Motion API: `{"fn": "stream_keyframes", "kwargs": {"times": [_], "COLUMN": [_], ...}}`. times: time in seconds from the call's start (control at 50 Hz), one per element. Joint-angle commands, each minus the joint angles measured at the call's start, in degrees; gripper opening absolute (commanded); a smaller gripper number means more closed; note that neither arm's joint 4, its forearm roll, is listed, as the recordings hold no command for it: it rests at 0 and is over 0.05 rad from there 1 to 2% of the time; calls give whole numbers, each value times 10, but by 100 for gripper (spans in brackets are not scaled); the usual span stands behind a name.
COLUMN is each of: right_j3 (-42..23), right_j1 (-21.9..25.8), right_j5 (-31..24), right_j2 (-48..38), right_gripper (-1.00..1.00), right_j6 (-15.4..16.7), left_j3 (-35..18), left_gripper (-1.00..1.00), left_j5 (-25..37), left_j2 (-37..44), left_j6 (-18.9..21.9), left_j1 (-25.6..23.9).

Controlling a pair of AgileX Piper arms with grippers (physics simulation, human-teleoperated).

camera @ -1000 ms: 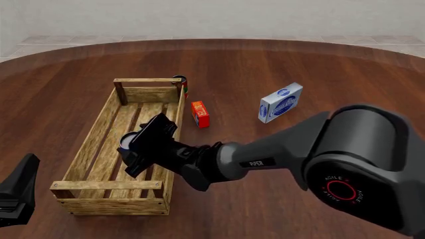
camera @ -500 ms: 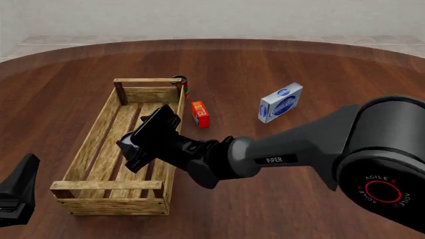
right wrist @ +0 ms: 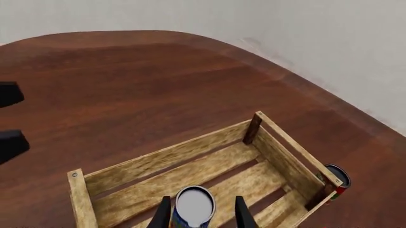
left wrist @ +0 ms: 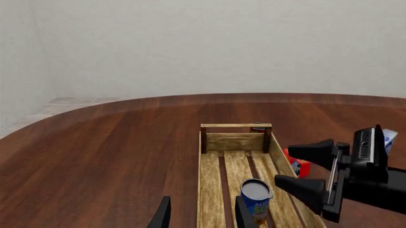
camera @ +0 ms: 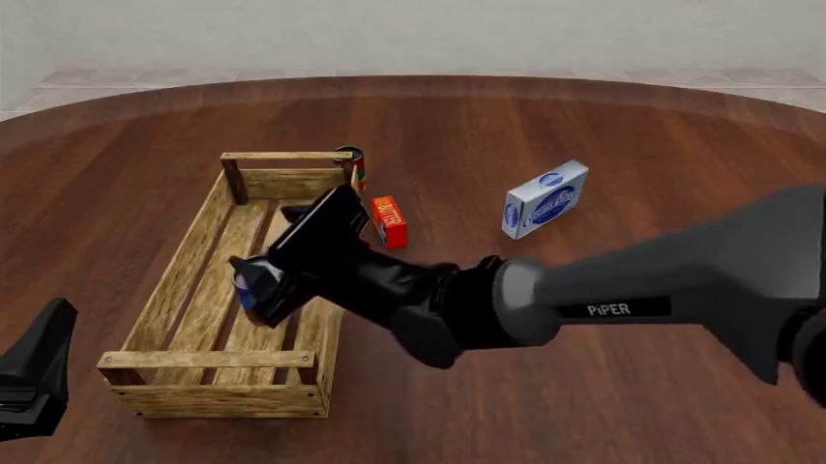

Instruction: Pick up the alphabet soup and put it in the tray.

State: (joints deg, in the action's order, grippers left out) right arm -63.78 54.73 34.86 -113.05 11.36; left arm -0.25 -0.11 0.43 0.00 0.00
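The right gripper (left wrist: pixel 303 170) hangs over the tray (camera: pixel 174 280), jaws spread, its two fingers (left wrist: pixel 312 153) apart and holding nothing in the left wrist view. In the front view its dark body covers nearly all of the alphabet soup (camera: pixel 246 287), leaving only a sliver of blue label. The can (left wrist: pixel 256 196) stands upright on the tray's slats, just below and beside the fingertips, not touching them. From the right wrist view, the silver top (right wrist: pixel 194 204) sits between the finger tips at the frame's edge. The left gripper (left wrist: pixel 199 214), cut off at the frame's edge, has parted fingers and holds nothing. A dark can (right wrist: pixel 337 177) peeks from behind the tray's far corner; a red box (camera: pixel 389 221) lies beside the tray.
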Motion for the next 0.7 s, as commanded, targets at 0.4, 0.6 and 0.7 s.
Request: {"fn": "stream_keyframes", "kwargs": {"times": [0.4, 0.6, 0.7], "right_j3": [78, 108, 114], "right_j1": [-10, -15, -17], "right_j5": [27, 35, 36], "right_j2": [81, 113, 119], "right_gripper": [100, 100, 100], "right_j6": [2, -1, 2], "left_j3": [0, 0, 0], "left_gripper": [100, 100, 100], "left_j5": [0, 0, 0], "left_j2": [0, 0, 0], "left_j6": [0, 0, 0], "left_j1": [0, 0, 0]}}
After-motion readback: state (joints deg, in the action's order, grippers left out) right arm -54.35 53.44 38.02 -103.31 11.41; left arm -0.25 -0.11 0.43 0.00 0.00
